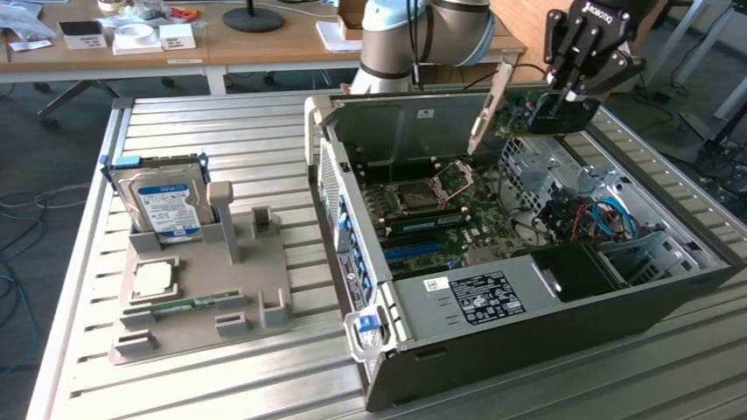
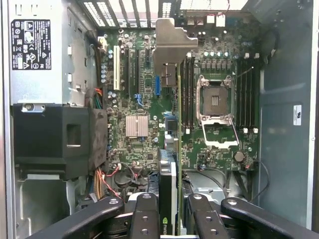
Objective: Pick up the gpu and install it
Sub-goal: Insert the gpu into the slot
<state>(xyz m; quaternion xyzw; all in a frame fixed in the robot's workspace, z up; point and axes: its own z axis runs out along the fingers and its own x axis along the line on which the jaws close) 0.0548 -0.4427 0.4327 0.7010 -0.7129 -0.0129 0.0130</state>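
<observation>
Exterior view: end effector (image 1: 561, 103), black jointed metal links, clamped on the gpu (image 1: 520, 114). The card hangs in the air over the far end of the open computer case (image 1: 653, 306). It is thin, flat and tilted, with a green circuit face and a dark block at the gripped end. A long pale metal bracket (image 1: 488, 109) slants down from the other end; cannot tell whether its tip touches the case. Case has dark sheet-metal walls and lies on its side. Inside is a green motherboard (image 1: 467, 223) with a square silver processor socket (image 1: 422, 194). Blue cables (image 1: 607, 219) at the exterior view's right are partly hidden behind a metal cage. Bench (image 1: 233, 122) is ribbed pale metal slats. A grey moulded tray (image 1: 251, 262) on it holds a boxy hard drive (image 1: 170, 206) upright, label blue and white. Wrist view: gpu edge-on between black fingers (image 2: 144, 214), with a small green logo at the cut-off edge. The bracket covers some of the slots beneath it.
</observation>
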